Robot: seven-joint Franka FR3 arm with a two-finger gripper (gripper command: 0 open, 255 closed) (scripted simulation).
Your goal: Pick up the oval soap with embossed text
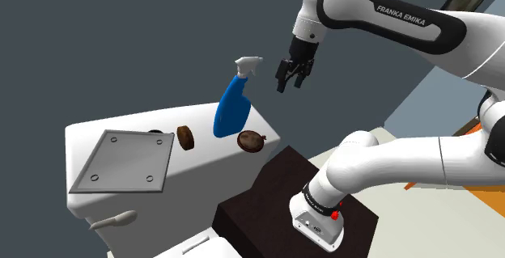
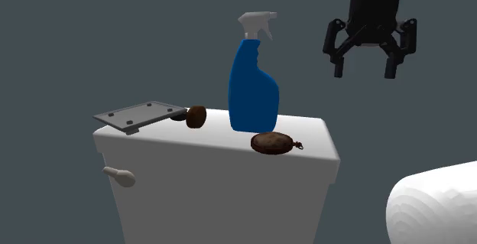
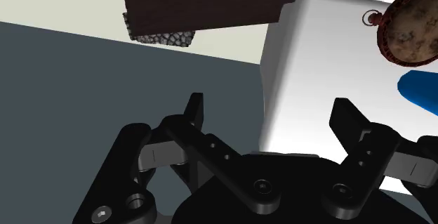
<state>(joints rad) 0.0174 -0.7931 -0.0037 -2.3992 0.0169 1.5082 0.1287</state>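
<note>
Holding the black gripper point(image 1: 291, 85) point(image 2: 363, 73) point(image 3: 269, 103) up in the air, fingers spread wide and clasping nothing. Finding a brown pocket watch point(image 1: 251, 141) point(image 2: 271, 143) point(image 3: 414, 27) lying flat on top of the white toilet tank point(image 1: 81, 135) point(image 2: 214, 139) point(image 3: 316, 68), close to the end nearest the gripper, lower than it and well apart from it. Noticing a blue spray bottle point(image 1: 231, 109) point(image 2: 252, 89) point(image 3: 421, 93) standing upright just beside the watch. Seeing further along a brown round piece point(image 1: 187, 137) point(image 2: 196, 116) standing on its edge, and then a grey plate point(image 1: 121, 161) point(image 2: 137, 115) lying at the far end.
</note>
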